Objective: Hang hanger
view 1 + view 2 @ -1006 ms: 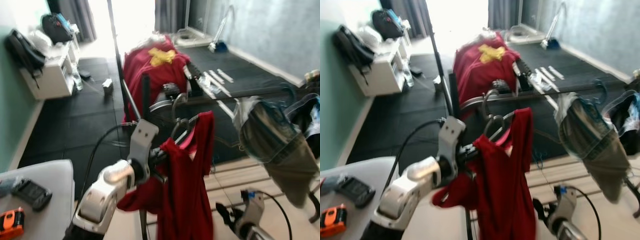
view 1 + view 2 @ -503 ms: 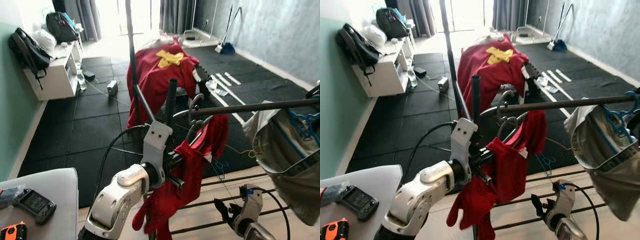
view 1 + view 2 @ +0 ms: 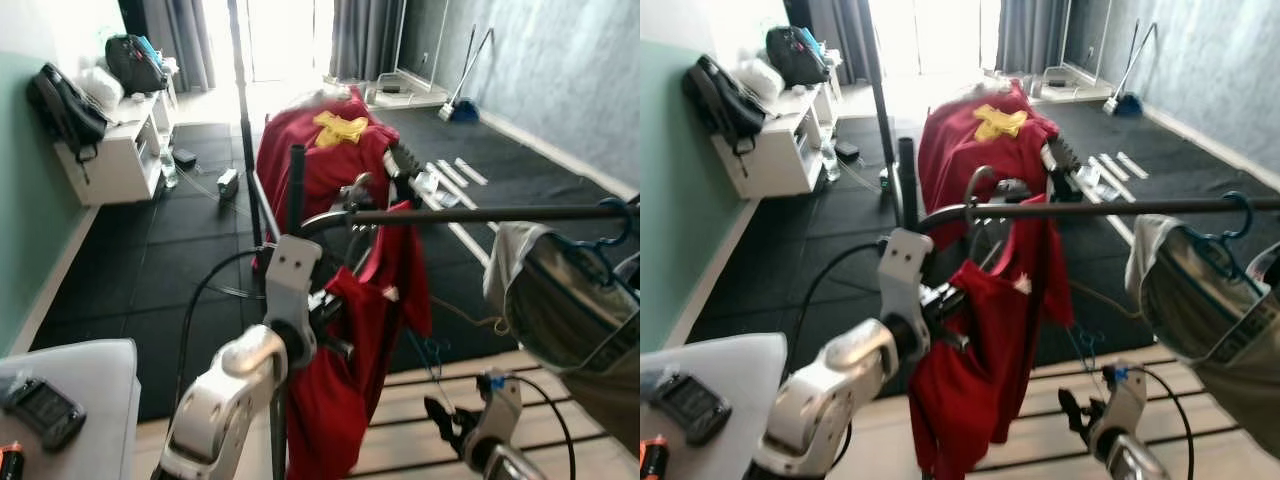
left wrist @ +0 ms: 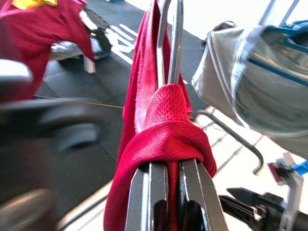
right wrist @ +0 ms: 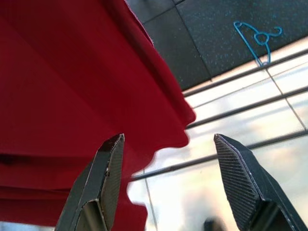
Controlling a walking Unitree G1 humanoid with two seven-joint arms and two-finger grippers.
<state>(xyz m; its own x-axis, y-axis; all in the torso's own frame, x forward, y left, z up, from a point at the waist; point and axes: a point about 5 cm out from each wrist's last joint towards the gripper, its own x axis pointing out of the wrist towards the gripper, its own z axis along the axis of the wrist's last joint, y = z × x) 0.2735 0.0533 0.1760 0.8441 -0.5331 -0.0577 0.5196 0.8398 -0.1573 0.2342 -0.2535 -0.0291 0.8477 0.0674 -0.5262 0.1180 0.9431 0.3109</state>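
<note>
At the far left, a white tabletop carries a dark handheld device near its edge. The left tool is raised in front of the robot, its two black fingers pressed together on the hanger and the red cloth bunched around it. The red shirt drapes from that hanger and hangs down just below the dark horizontal rail of the clothes rack. The hanger's metal hook rises beside the rail's left end; whether it rests on the rail cannot be told. Behind it, more red cloth with a yellow patch lies over a piece of furniture on the dark floor mats. Further right, a grey-green garment hangs from the rail on a blue hanger. The right tool is held low, its fingers spread wide apart and holding nothing, beside the shirt's lower edge above pale floor tiles. Another blue hanger lies on the dark mat.
</note>
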